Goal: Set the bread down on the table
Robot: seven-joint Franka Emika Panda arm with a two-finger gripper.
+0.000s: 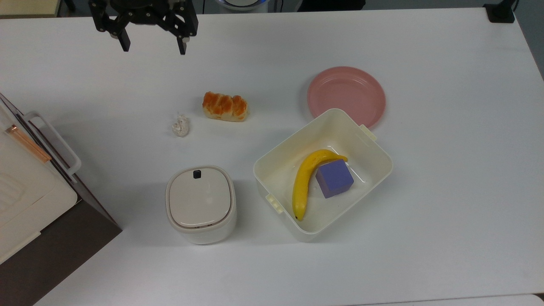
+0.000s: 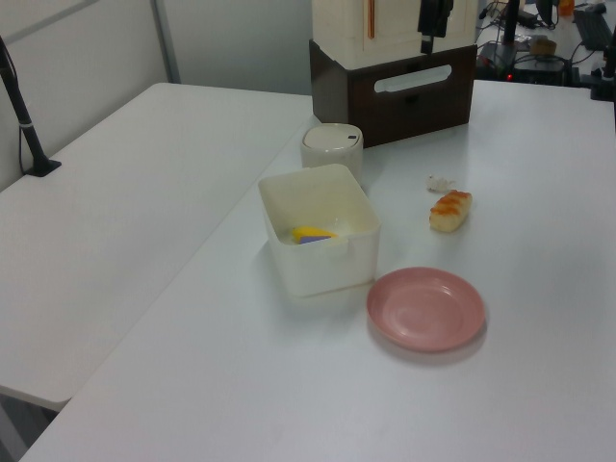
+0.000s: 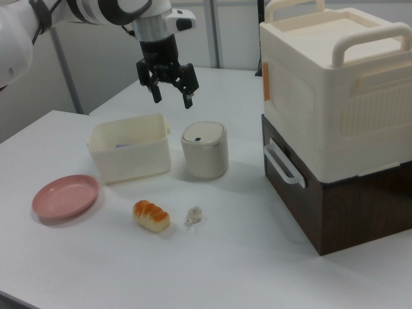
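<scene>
Your bread (image 1: pixel 225 106) lies flat on the table (image 1: pixel 446 178), its glossy orange top facing up, nothing touching it. In the top view it sits a little above and left of the middle; the small whitish wad (image 1: pixel 180 126) rests near it at about 8 o'clock, apart from it. In the right view you see the same pair at the front of the table, the bread (image 3: pixel 151 215) just left of the wad (image 3: pixel 193 216).

Your end effector (image 1: pixel 153 46) hangs in the air well apart from the bread, at about 11 o'clock from it in the top view, near the table's far edge. Its two black fingers stand wide apart and hold nothing. In the right view the end effector (image 3: pixel 172 98) hovers above the cream bin (image 3: pixel 130 155) and the lidded round container (image 3: pixel 204 150).

At about 4 o'clock from the bread in the top view you find the open cream bin (image 1: pixel 272 159), with a yellow banana (image 1: pixel 305 180) and a purple cube (image 1: pixel 334 178) lying side by side inside, touching. The pink plate (image 1: pixel 346 94) sits just beyond the bin at 3 o'clock from the bread. The lidded container (image 1: pixel 200 204) stands at 6 o'clock. A large cream case on a dark brown base (image 3: pixel 335 129) fills the right view's right.
</scene>
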